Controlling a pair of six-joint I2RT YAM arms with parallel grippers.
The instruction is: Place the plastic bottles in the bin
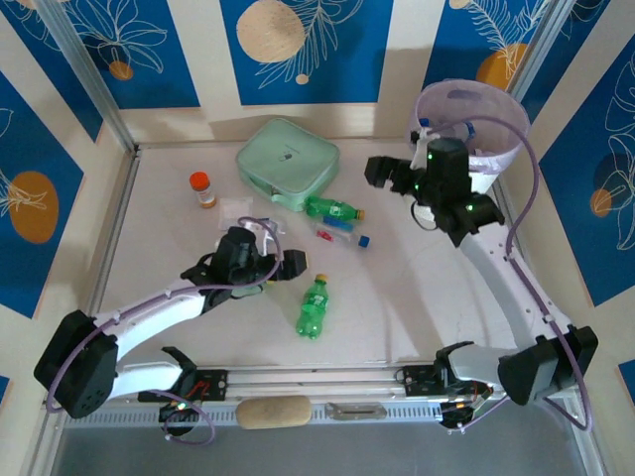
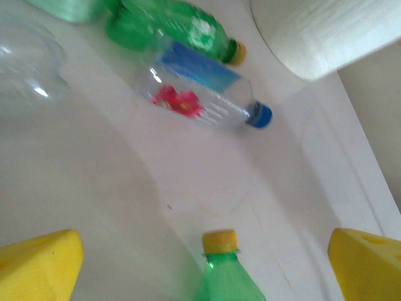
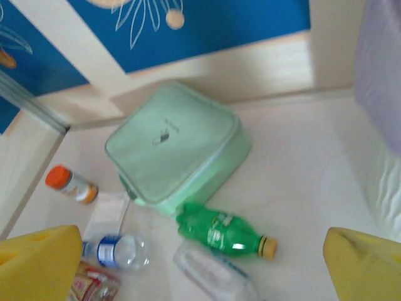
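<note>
Two pincers: both spread wide, neither one gripping anything.
Left pincer [image 2: 205, 257]: raised over the left-middle of the surface [image 1: 417, 297]. Its yellow fingers [image 2: 37, 266] stand far apart. The yellow cap and neck of the near green bottle lie between them and touch neither finger.
Right pincer [image 3: 202, 251]: raised at the far right, just beside the bin and facing the pouch. Its yellow fingers [image 3: 366, 263] are wide apart with nothing between them.
Near green bottle [image 1: 316, 305]: on its side in the middle of the surface, cap towards the far edge, just beside the left pincer.
Far green bottle [image 1: 332, 209]: on its side against the near right corner of the pouch, yellow cap pointing right.
Clear bottle [image 1: 342, 235]: blue label, blue cap and a red patch on its side. It lies just beside the far green bottle on the near side, cap pointing right.
Second clear bottle [image 3: 116, 251]: blue label, lying left of those two, near the left pincer.
Bin [image 1: 501, 149]: white with a pale lilac bag, standing in the far right corner, well apart from the near green bottle.
Pouch [image 1: 288, 162]: mint green, flat at the far middle.
Pill bottle [image 1: 202, 188]: orange cap, left of the pouch and apart from it.
</note>
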